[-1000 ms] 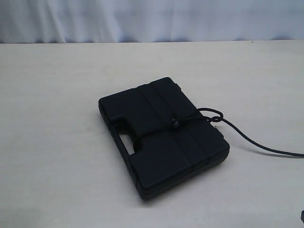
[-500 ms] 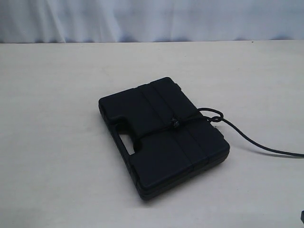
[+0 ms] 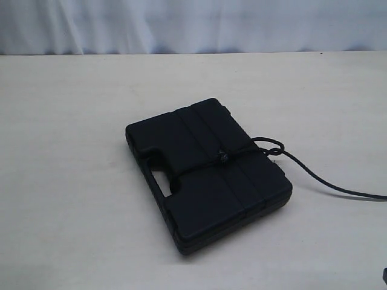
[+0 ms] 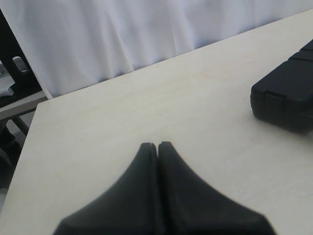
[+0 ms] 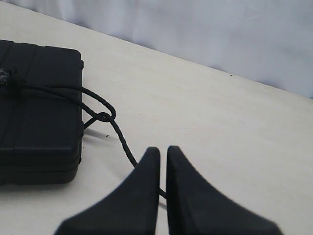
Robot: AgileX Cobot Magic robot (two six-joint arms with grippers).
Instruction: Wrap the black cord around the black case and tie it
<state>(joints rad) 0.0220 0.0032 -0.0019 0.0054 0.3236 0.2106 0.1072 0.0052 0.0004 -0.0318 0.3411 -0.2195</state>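
Note:
The black case (image 3: pixel 205 181) lies flat in the middle of the table, handle slot toward the front left. The black cord (image 3: pixel 314 178) runs across its top, with a small knot (image 3: pixel 223 158) at the middle and a loop at the right edge. Its free end trails off to the right. In the right wrist view the case (image 5: pixel 34 112) and cord (image 5: pixel 122 142) lie ahead. The cord passes on the table beneath my right gripper (image 5: pixel 163 149), which is shut with only a slit between its fingers. My left gripper (image 4: pixel 157 144) is shut and empty, well away from the case (image 4: pixel 286 95).
A pale wooden table (image 3: pixel 72 181) carries the case. White cloth (image 3: pixel 193 24) hangs behind its far edge. In the left wrist view, dark frame parts (image 4: pixel 14 78) stand beyond the table's corner. A dark bit (image 3: pixel 384 275) shows at the lower right edge of the exterior view.

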